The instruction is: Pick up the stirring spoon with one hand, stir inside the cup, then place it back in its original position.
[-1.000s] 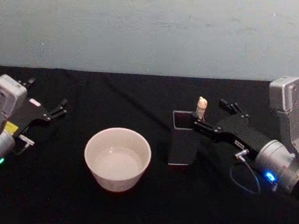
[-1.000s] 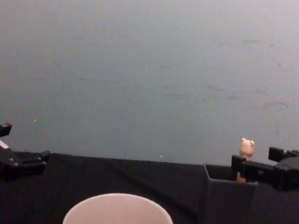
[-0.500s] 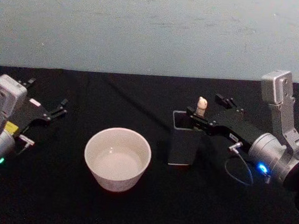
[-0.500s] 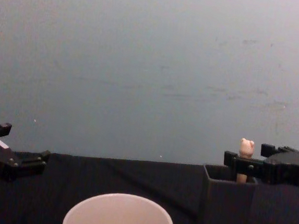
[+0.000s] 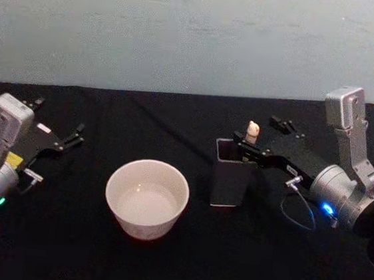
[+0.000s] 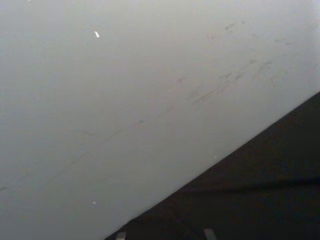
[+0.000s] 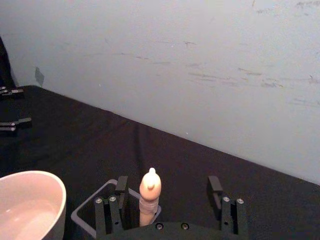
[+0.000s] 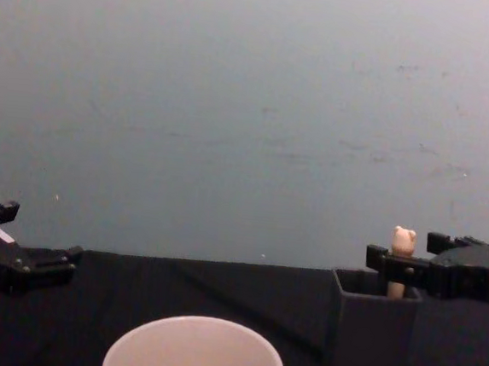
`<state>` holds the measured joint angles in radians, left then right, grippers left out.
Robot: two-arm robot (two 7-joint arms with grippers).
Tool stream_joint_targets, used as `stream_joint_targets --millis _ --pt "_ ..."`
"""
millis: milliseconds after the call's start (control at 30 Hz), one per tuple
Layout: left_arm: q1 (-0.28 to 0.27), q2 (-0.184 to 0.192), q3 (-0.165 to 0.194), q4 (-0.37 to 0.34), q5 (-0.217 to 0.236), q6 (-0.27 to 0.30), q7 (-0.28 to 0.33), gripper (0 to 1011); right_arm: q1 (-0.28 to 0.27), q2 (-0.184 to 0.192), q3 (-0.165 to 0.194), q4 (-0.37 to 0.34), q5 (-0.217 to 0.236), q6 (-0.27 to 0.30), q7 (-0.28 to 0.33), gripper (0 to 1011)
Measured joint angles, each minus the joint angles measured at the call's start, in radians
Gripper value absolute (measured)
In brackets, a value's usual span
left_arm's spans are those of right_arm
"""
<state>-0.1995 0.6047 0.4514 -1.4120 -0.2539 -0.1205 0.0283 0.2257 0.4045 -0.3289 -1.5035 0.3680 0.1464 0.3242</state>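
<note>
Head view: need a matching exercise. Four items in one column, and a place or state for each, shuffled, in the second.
Column 1
1. stirring spoon
2. cup
3. left gripper
4. right gripper

Column 2
A. open, one finger on each side of the bear-topped handle
B. stands upright in the dark holder
C. open, over the left side of the table, apart from everything else
D. sits on the table to the left of the holder

Pairs: 1-B, 2-D, 3-C, 4-A
</note>
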Motion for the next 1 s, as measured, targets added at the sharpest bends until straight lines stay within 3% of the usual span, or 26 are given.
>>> stream_joint_targets --millis 433,700,867,967,1000 --pt "0.0 0.0 0.0 0.0 0.0 0.0 0.0 1001 0.001 0.001 -0.001 0.0 0.003 0.0 0.0 993" --pt "0.0 0.0 0.0 0.0 0.0 0.0 0.0 1001 0.001 0.002 -0.002 0.0 0.004 0.001 0.0 818" --pt "0.0 0.0 0.0 0.0 0.0 0.0 0.0 1001 0.001 0.002 -0.002 0.0 0.005 0.001 0.0 678" --pt "0.0 0.0 0.0 0.0 0.0 0.0 0.0 1001 0.001 0.002 -0.002 0.0 0.005 0.001 0.0 544" --pt "0.0 0.0 0.0 0.0 0.0 0.0 0.0 1001 0.001 0.002 -0.002 0.0 0.005 0.001 0.0 544"
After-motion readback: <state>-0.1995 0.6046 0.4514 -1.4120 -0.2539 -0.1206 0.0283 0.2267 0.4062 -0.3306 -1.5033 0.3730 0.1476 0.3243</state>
